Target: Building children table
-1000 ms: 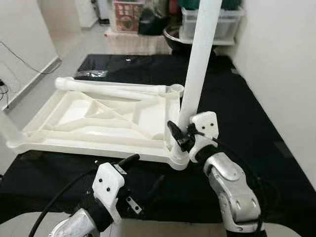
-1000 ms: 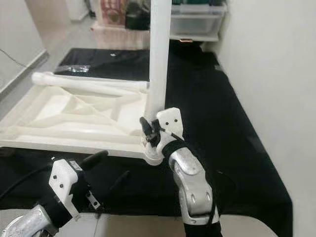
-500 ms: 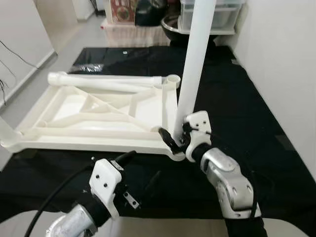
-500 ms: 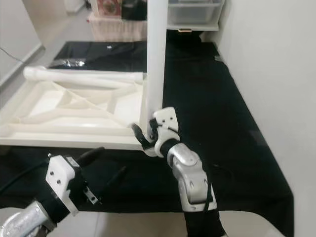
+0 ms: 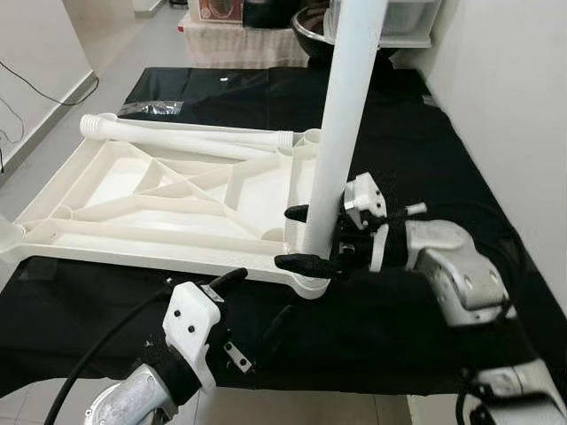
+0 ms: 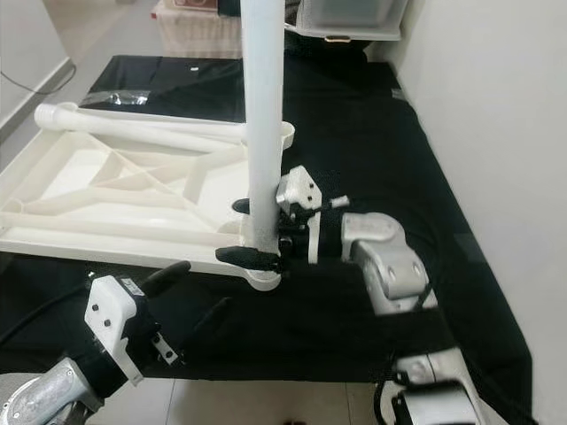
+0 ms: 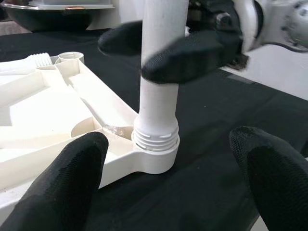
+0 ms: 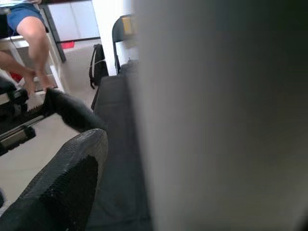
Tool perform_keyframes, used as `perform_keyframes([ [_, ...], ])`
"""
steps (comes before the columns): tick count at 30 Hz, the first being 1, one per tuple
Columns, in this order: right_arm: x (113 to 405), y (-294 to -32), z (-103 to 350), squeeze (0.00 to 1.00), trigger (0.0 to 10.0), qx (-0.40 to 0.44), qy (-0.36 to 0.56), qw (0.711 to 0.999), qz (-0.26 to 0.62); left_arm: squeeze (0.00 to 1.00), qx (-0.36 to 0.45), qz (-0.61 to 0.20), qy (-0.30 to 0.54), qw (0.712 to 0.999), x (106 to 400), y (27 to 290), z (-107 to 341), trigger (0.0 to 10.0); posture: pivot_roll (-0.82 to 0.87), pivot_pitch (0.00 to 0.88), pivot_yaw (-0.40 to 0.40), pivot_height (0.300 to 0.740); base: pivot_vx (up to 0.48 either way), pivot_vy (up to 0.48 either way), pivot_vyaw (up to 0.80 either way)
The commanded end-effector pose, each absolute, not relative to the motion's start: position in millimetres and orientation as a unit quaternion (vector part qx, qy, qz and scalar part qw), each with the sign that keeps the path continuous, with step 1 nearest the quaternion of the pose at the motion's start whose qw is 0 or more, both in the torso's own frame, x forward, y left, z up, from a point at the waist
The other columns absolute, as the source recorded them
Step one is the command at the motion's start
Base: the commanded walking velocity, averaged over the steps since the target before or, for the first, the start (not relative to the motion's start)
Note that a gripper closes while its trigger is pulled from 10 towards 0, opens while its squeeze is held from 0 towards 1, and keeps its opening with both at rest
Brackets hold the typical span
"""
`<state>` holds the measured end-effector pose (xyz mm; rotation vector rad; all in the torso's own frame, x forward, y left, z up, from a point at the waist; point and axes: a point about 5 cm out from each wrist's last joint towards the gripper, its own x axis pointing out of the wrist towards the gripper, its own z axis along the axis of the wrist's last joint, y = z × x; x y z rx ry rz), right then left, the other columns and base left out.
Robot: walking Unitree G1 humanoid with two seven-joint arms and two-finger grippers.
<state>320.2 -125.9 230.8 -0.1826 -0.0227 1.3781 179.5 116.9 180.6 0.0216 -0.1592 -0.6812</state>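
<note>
You have the upturned table top [image 5: 168, 199] lying on the cloth [image 5: 416, 150], left of centre. A leg [image 5: 341, 133] stands upright in its near right corner socket [image 7: 154, 154]; another leg [image 5: 190, 137] lies along its far edge. Behind the cloth sit storage boxes [image 5: 399, 18]. A wall [image 5: 514, 106] runs along your right.

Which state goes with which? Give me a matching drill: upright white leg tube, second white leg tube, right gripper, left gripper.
Things:
1. upright white plastic leg tube
2. second white plastic leg tube
3. right gripper
4. left gripper

States:
A. lying flat along the far edge of the upturned white plastic tabletop
B. open, near the corner socket, holding nothing
C. standing in the near corner socket
D. fingers either side of the standing tube, low down

Pairs: 1-C, 2-A, 3-D, 4-B
</note>
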Motion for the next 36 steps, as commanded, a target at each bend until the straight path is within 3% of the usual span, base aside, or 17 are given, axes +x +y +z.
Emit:
perform_keyframes([
  [1, 324, -124, 234, 0.00, 10.0, -0.084, -0.020, 0.758, 0.647, 0.00, 0.013, -0.334, -0.071, 0.940, 176, 117, 181, 10.0, 0.16, 0.193, -0.046, 0.740, 0.000, 0.000, 0.00],
  [2, 328, -124, 240, 0.00, 4.9, -0.085, -0.022, 0.751, 0.654, 0.00, 0.013, -0.333, -0.070, 0.940, 176, 117, 181, 10.0, 0.16, 0.196, -0.048, 0.740, 0.000, 0.000, 0.00],
  [4, 331, -125, 243, 0.00, 4.9, -0.086, -0.024, 0.745, 0.661, 0.00, 0.014, -0.332, -0.069, 0.941, 175, 118, 181, 10.0, 0.16, 0.196, -0.048, 0.740, 0.000, 0.000, 0.00],
  [5, 332, -126, 246, 0.00, 0.0, -0.083, -0.023, 0.735, 0.672, 0.00, 0.014, -0.332, -0.069, 0.941, 175, 118, 181, 10.0, 0.16, 0.200, -0.049, 0.740, 0.000, 0.000, 0.00],
  [12, 335, -141, 252, 0.00, 0.0, -0.081, -0.016, 0.706, 0.703, 0.00, 0.012, -0.331, -0.067, 0.941, 174, 118, 181, 10.0, 0.16, 0.198, -0.046, 0.740, 0.000, 0.000, 0.00],
  [15, 334, -148, 250, 0.00, 0.0, -0.086, -0.011, 0.707, 0.701, 0.00, 0.011, -0.331, -0.067, 0.941, 175, 117, 180, 10.0, 0.15, 0.191, -0.047, 0.740, 0.000, 0.000, 0.00],
  [19, 325, -155, 236, 0.00, 0.0, -0.079, -0.006, 0.733, 0.676, 0.00, 0.008, -0.330, -0.067, 0.941, 175, 117, 180, 10.0, 0.15, 0.188, -0.051, 0.740, 0.000, 0.000, 0.00],
  [21, 316, -146, 209, 0.00, 0.0, -0.064, 0.007, 0.808, 0.586, 0.00, 0.008, -0.329, -0.065, 0.942, 175, 118, 178, 10.0, 0.12, 0.184, -0.058, 0.740, 0.000, 0.000, 0.00],
  [22, 316, -146, 209, 0.00, 0.0, -0.064, 0.007, 0.808, 0.586, 0.00, 0.008, -0.329, -0.065, 0.942, 175, 118, 178, 10.0, 0.12, 0.184, -0.058, 0.740, 0.000, 0.000, 0.00],
  [24, 312, -137, 184, 0.00, 0.0, -0.051, 0.023, 0.912, 0.407, 0.00, 0.009, -0.328, -0.063, 0.943, 175, 119, 177, 10.0, 0.12, 0.184, -0.055, 0.740, 0.000, 0.000, 0.00],
  [25, 312, -137, 184, 0.00, 0.0, -0.051, 0.023, 0.912, 0.407, 0.00, 0.009, -0.328, -0.063, 0.943, 175, 119, 177, 10.0, 0.12, 0.184, -0.055, 0.740, 0.000, 0.000, 0.00],
  [26, 304, -139, 172, 0.00, 0.0, -0.034, 0.044, 0.962, 0.268, 0.00, 0.009, -0.328, -0.063, 0.943, 175, 120, 177, 10.0, 0.12, 0.185, -0.044, 0.740, 0.000, 0.000, 0.00],
  [27, 289, -137, 160, 0.00, 0.0, -0.022, 0.072, 0.978, 0.193, 0.00, 0.009, -0.328, -0.063, 0.943, 176, 121, 177, 10.0, 0.11, 0.184, -0.034, 0.740, 0.000, 0.000, 0.00],
  [31, 275, -135, 153, 0.00, 0.0, -0.018, 0.093, 0.985, 0.142, 0.00, 0.008, -0.330, -0.063, 0.942, 178, 120, 177, 10.0, 0.10, 0.175, -0.031, 0.740, 0.000, 0.000, 0.00],
  [36, 295, -131, 170, 0.00, 0.0, -0.039, 0.046, 0.991, 0.122, 0.00, 0.007, -0.333, -0.065, 0.941, 179, 118, 178, 10.0, 0.11, 0.175, -0.034, 0.740, 0.000, 0.000, 0.00],
])
